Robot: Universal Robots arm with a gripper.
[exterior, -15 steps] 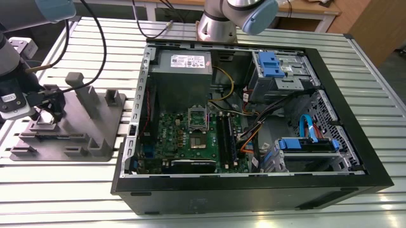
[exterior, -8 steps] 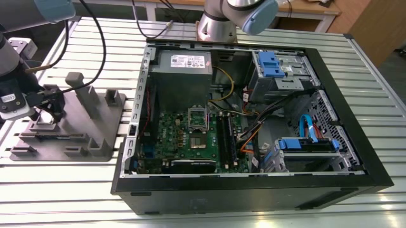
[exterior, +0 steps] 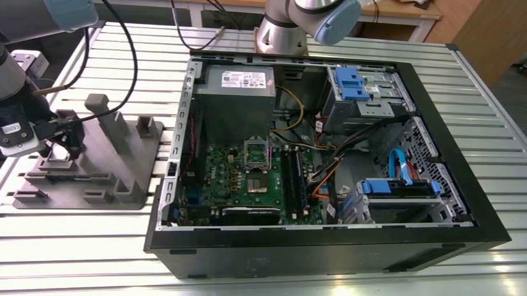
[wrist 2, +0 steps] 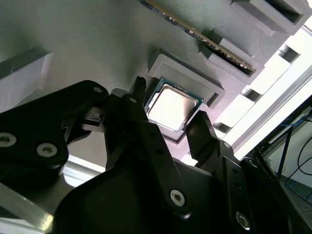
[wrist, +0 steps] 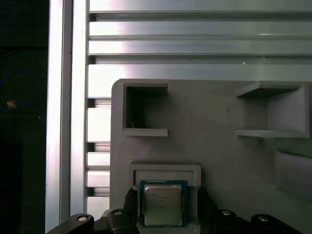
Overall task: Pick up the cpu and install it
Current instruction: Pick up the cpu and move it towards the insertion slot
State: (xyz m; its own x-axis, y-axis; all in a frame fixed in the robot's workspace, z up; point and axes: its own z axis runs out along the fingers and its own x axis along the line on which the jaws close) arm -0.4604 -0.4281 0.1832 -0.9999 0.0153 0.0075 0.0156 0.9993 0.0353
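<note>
The cpu (wrist: pixel 163 204) is lying flat, metal top up, in the grey holder's (wrist: pixel 219 146) pocket, sitting between the gripper's (wrist 2: pixel 170 100) spread fingers, which are not gripping it.

Arm bent over at the left edge, gripper parted.
In the exterior view the arm's base (exterior: pixel 282 34) stands at top centre, a grey link (exterior: pixel 70 12) crosses the upper left corner, and the wrist (exterior: pixel 16 92) runs down the left edge to the gripper (exterior: pixel 66 145) at middle left. In both wrist views its two black fingers (wrist 2: pixel 139 109) (wrist: pixel 130 202) are spread, with a clear gap between them.
</note>
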